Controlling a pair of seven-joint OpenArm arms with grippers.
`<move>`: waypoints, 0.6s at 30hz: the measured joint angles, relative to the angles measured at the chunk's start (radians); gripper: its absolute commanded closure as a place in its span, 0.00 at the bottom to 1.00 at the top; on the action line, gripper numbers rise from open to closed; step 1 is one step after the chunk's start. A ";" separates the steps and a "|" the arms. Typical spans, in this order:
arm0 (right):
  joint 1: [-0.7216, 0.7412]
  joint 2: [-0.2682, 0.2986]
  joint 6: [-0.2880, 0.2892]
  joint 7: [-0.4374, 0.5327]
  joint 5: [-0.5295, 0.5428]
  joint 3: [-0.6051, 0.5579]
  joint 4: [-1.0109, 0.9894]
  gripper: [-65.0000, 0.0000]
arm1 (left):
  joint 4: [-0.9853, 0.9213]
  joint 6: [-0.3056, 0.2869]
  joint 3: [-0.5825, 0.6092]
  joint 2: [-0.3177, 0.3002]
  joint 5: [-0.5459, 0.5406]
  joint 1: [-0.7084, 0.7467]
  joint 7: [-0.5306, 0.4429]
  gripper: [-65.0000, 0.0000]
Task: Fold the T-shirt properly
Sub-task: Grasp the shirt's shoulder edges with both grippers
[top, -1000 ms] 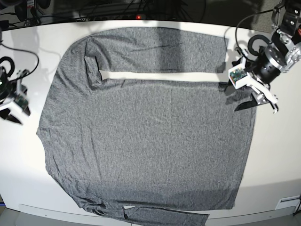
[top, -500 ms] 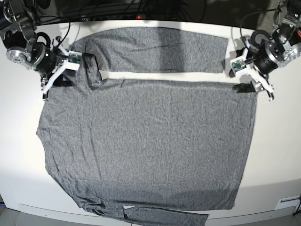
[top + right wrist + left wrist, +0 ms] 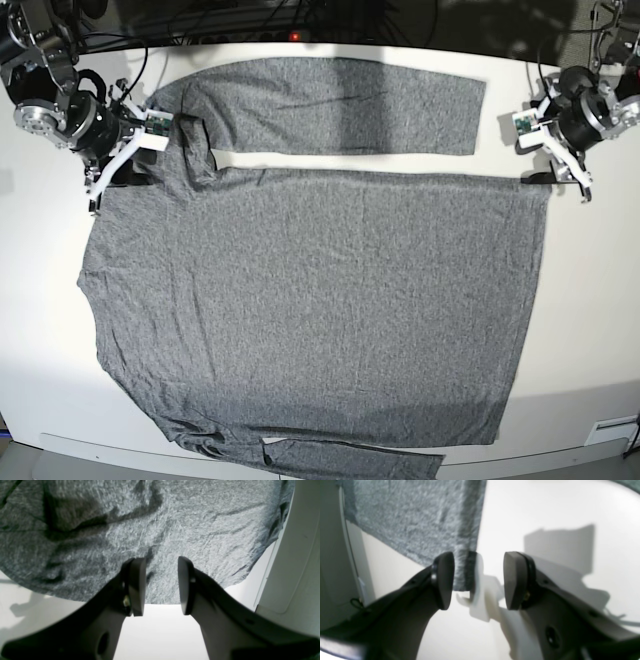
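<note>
The shirt lies spread flat over most of the white desk, one long sleeve folded across the top edge, the other trailing off the near edge. The left pincer sits at the shirt's far hem corner; in its wrist view the jaws stand apart with the corner of the cloth hanging between them, close against one pad and clear of the other, so nothing is clamped. The right pincer is down at the shoulder by the collar; its wrist view shows the jaws parted over the edge of the fabric, not pinching it.

Compared with a second ago, the right arm has swung in from the desk's edge to that shoulder, and the left arm has drawn outward.

The desk is glossy white with rounded corners; behind it dark cables run along a black backdrop
</note>
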 measured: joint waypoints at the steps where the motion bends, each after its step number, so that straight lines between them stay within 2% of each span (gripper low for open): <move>1: 0.000 0.000 0.000 0.000 0.000 0.000 0.000 0.66 | -0.008 0.000 0.000 0.000 -0.001 -0.010 0.001 0.54; 8: 0.000 0.000 0.000 0.000 0.000 0.000 0.000 0.66 | -0.022 -0.002 0.006 -0.004 0.003 -0.031 0.007 0.54; 12: 0.000 0.000 0.000 -0.002 0.000 0.000 0.000 0.66 | -0.022 0.002 0.040 -0.037 0.003 -0.031 0.000 0.54; 18: 0.000 0.000 -0.008 -0.003 0.000 0.000 0.000 0.66 | -0.038 0.009 0.112 -0.050 0.049 -0.068 0.006 0.54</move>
